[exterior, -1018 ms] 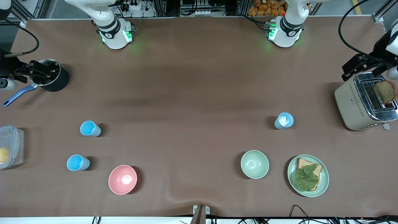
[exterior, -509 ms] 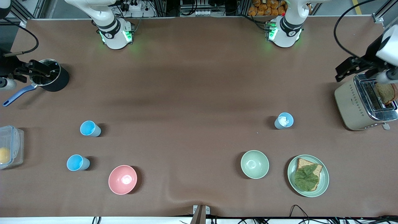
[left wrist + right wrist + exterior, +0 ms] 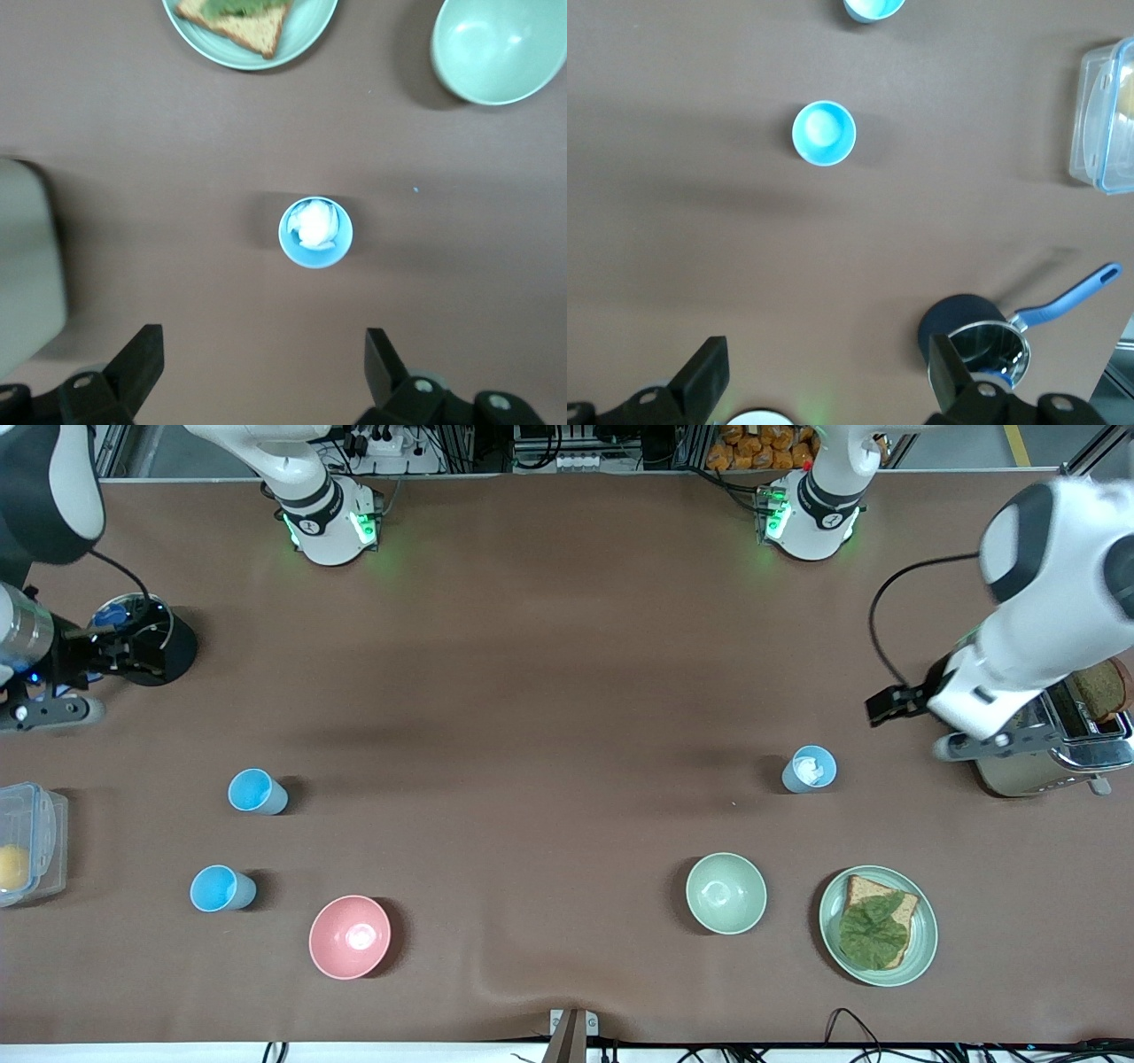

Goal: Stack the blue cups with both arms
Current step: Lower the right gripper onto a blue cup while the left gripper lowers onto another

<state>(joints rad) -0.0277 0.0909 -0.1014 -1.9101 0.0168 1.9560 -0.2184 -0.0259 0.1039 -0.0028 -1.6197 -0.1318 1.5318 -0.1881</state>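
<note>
On the brown table (image 3: 549, 691) we see both arms raised with nothing in their claws. Our left arm (image 3: 1036, 620) hangs over the toaster (image 3: 1045, 766) at its own end of the table, and its gripper (image 3: 261, 376) is spread wide and empty above bare table close to one blue cup (image 3: 809, 769). That cup stands upright with something white crumpled inside it. Our right arm (image 3: 44, 522) hangs over the black saucepan (image 3: 146, 651) at the other end, its gripper (image 3: 824, 376) likewise spread wide and holding nothing, above bare table beside the saucepan.

Nearer the front camera than the first cup lie a green plate (image 3: 926, 930) carrying bread with a leaf on top, and beside it a pale green bowl (image 3: 726, 893). A pink bowl (image 3: 349, 937) sits toward the right arm's end, as does a clear lidded box (image 3: 31, 841) at the table's edge.

Smallest are the two other blue cups, both upright and empty, well apart from the first: the second cup (image 3: 255, 791) stands farther from the front camera, and the third cup (image 3: 220, 888) nearer, beside the pink bowl. None of the cups is stacked yet.
</note>
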